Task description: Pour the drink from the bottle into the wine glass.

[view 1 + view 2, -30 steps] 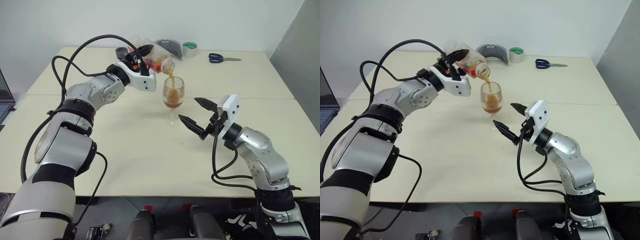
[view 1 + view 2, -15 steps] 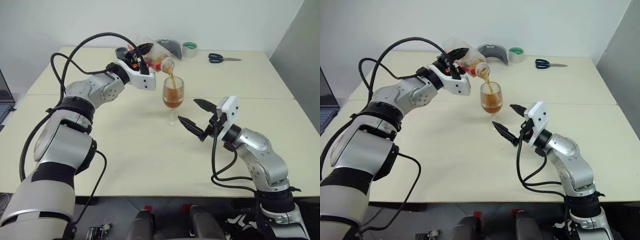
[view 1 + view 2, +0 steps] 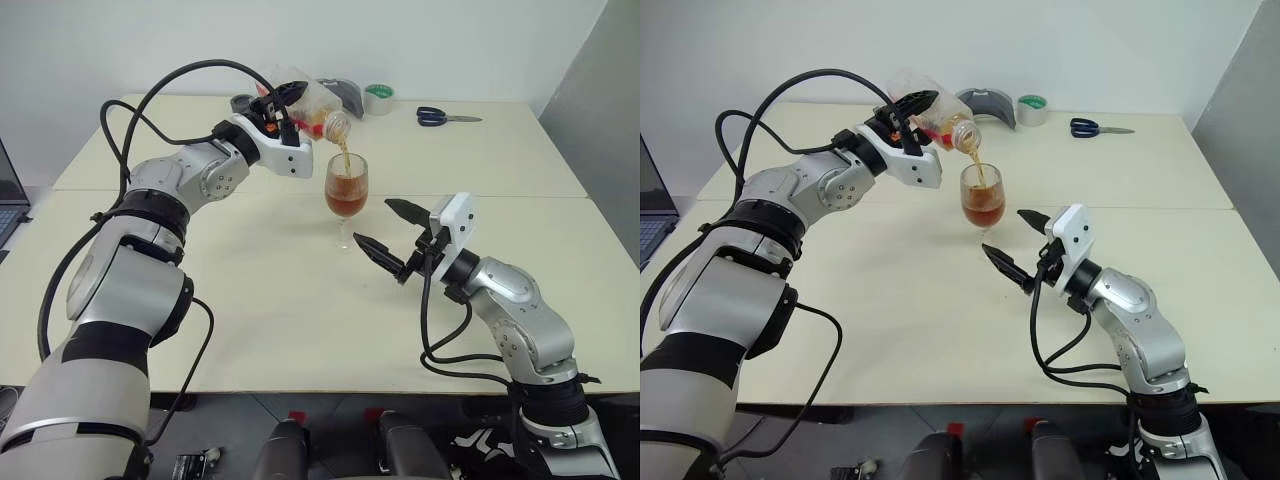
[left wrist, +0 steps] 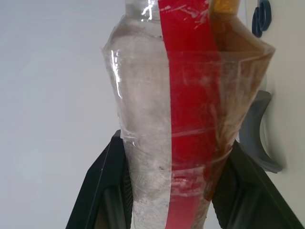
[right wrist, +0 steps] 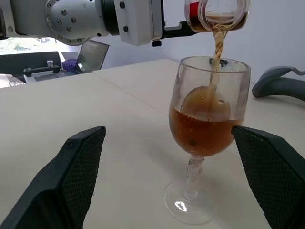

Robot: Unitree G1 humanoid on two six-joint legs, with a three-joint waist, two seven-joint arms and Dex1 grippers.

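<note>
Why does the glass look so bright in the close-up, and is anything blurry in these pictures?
In the right wrist view, light glints on the wine glass at its rim and foot, and the drink glows amber; the laptop behind looks soft. In the left wrist view, the bottle sits so near that its plastic shows white highlights. In the left eye view, shadows on the table are faint.

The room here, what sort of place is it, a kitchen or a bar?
Neither, most likely: it looks like a lab or office workroom. Plain cream tables stand against a bare white wall, with scissors, a roll of tape and a laptop at the edge, rather than any kitchen or bar fittings.
</note>
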